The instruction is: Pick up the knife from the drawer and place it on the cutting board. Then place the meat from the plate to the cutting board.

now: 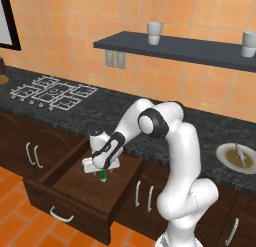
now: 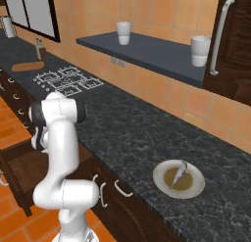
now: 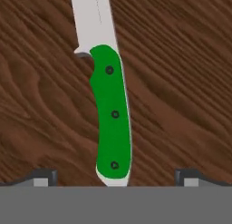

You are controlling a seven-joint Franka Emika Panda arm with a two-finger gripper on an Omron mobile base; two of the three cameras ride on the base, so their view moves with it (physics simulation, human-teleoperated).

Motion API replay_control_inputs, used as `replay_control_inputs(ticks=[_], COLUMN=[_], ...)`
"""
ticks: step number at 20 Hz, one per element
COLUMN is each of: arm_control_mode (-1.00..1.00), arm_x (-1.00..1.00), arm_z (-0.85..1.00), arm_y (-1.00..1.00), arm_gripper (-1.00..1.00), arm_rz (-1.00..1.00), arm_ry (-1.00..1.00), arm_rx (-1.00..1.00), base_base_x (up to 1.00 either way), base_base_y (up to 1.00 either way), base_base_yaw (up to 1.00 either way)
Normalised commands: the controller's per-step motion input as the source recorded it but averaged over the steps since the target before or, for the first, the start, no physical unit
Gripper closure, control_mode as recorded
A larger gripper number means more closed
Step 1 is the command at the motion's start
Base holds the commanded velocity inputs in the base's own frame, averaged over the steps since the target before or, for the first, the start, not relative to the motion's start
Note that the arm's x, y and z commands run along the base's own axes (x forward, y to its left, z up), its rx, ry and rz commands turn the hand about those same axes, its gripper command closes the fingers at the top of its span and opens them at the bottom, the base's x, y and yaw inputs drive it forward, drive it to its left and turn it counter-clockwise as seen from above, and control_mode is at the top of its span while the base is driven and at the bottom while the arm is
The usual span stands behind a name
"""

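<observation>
The knife point(image 3: 110, 114) lies flat on the reddish-brown floor of the open drawer point(image 1: 82, 193), its green handle toward my hand and its pale blade pointing away. My gripper point(image 1: 102, 172) hangs low inside the drawer, right over the handle. It is open, its fingertips point(image 3: 44, 177) standing wide on either side of the handle's end without touching it. A bit of green knife point(image 1: 103, 176) shows below the hand. The meat point(image 2: 180, 172), a pale strip, rests on the round plate point(image 2: 195, 188) on the counter to the right. The cutting board point(image 2: 27, 66) lies far left by the stove.
The drawer point(image 2: 22, 170) sticks out from the dark cabinet front, its curved silver handle point(image 1: 61, 215) toward the floor. A gas hob point(image 1: 52, 92) sits on the black counter. White cups point(image 1: 154, 32) stand on the wall shelf. Cupboard doors with upright handles point(image 1: 143, 195) flank the drawer.
</observation>
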Motion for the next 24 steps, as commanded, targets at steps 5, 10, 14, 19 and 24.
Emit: replay_control_inputs(ticks=[5,10,14,19,24], arm_control_mode=[-1.00,-1.00,-1.00,-1.00,-1.00], arm_x=[0.42,-0.07,-0.19,-0.47,-0.83], arm_z=[-0.56,-0.40,-0.24,-0.03,0.90], arm_y=[0.00,0.00,-0.05,0.01,0.24], arm_gripper=[-1.00,1.00,1.00,1.00,1.00], arm_rz=[-0.14,-0.04,-0.02,0.00,0.00], arm_ry=[0.00,-0.01,0.01,0.00,0.00], arm_rx=[0.00,0.00,0.03,0.06,-0.04], base_base_x=[0.00,0.00,0.00,0.00,0.00], base_base_y=[0.00,0.00,0.00,0.00,0.00], base_base_yaw=[0.00,0.00,0.00,0.00,0.00])
